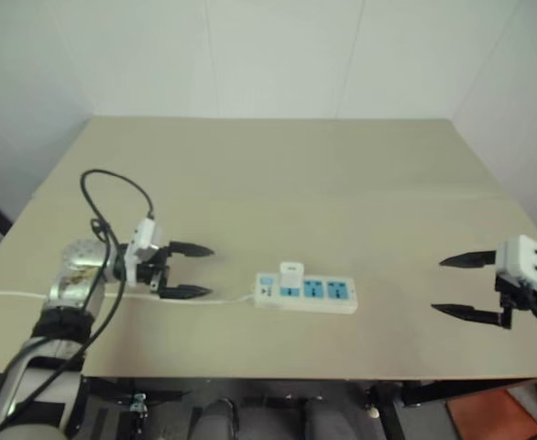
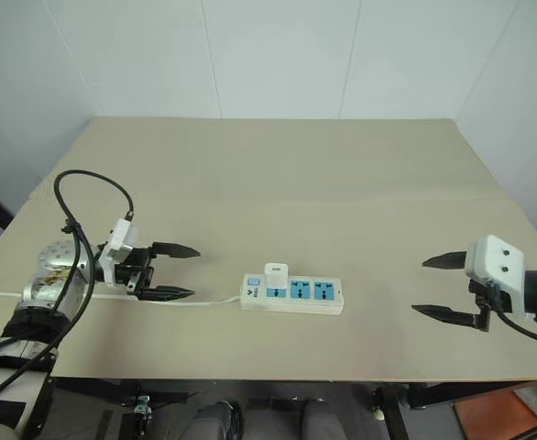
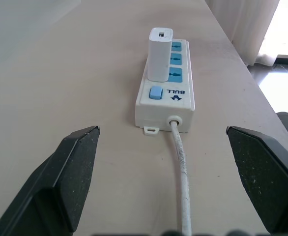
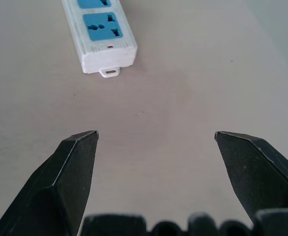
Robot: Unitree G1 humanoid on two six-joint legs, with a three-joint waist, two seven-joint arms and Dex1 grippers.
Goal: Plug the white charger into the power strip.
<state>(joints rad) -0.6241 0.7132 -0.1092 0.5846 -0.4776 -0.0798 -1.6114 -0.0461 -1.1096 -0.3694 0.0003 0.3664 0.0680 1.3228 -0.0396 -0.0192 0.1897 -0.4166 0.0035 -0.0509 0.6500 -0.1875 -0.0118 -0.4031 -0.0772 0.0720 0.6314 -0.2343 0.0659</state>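
The long white rectangular power strip (image 1: 306, 293) with three blue-faced sockets lies flat on the pale beige table top (image 1: 278, 183), near the table's front edge and roughly midway along it. This strip serves as the reference landmark below.

The small white boxy charger (image 1: 292, 272) stands upright in the socket nearest the strip's switch end. In the left wrist view the charger (image 3: 160, 54) sits squarely on that first blue face, directly behind the blue switch button (image 3: 155, 92). The two remaining sockets are uncovered. A thin white cord (image 3: 182, 182) leaves the switch end of the strip and runs along the table surface toward the left arm.

The left gripper (image 1: 188, 270), with two black tapered fingers, hangs off the switch end of the strip, apart from it, pointing along the cord toward the strip. Its fingers stand spread wide. Nothing lies between them and they touch neither the cord, the strip nor the charger; in the left wrist view the cord passes between the two fingertips (image 3: 82, 147) with clear margin on both sides.

The right gripper (image 2: 432, 287), of the same black two-finger build, hangs well apart from the opposite end of the strip, pointing back toward it. Its fingers are likewise spread wide and empty. In the right wrist view the strip's far end, with its small mounting tab (image 4: 109, 72), lies ahead of the fingertips (image 4: 80, 147) with bare table between.
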